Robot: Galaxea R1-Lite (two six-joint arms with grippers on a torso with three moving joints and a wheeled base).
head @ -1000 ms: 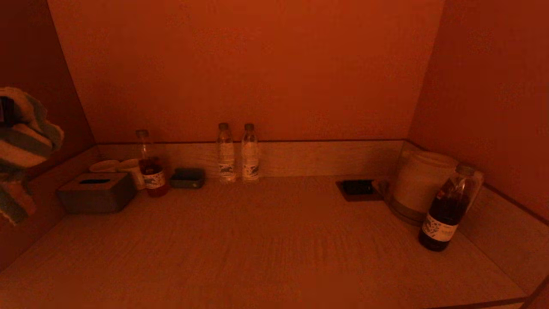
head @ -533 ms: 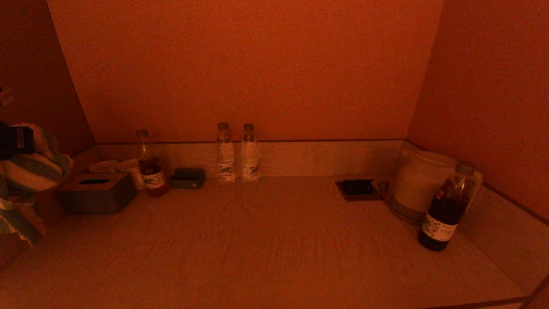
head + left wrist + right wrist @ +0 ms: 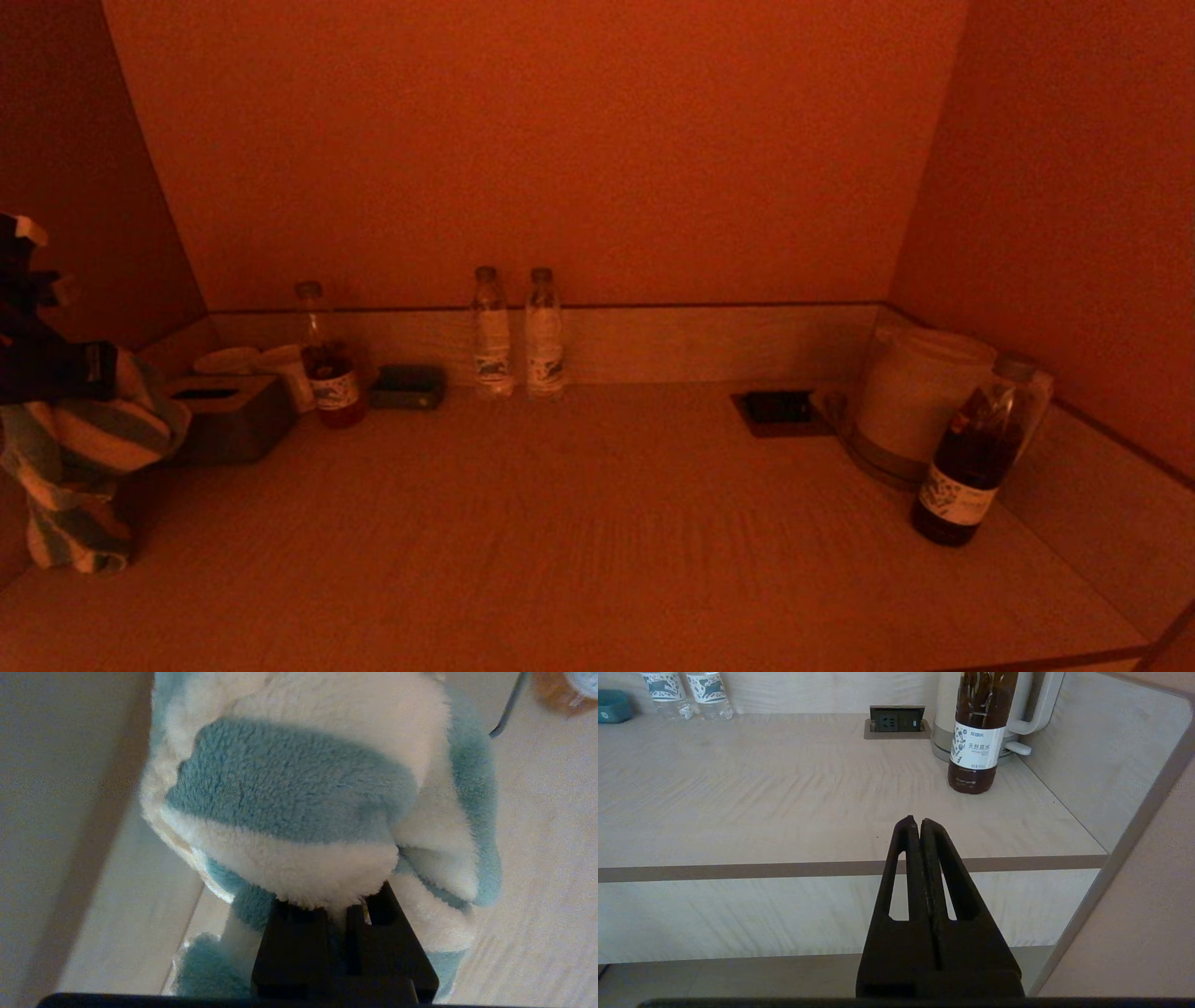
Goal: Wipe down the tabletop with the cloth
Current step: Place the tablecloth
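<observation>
The left gripper (image 3: 70, 373) was clamped on the striped cloth (image 3: 79, 467), hanging it just above the tabletop (image 3: 560, 541) at the left edge, apparently to start a wipe, while the right gripper (image 3: 915, 823), fingers pressed together and empty, was parked off the front edge.

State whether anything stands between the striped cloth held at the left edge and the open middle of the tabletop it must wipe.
Nothing visible does. The left hand holds the cloth above the tabletop, just in front of the tissue box. The bottles stand along the back and right.
</observation>
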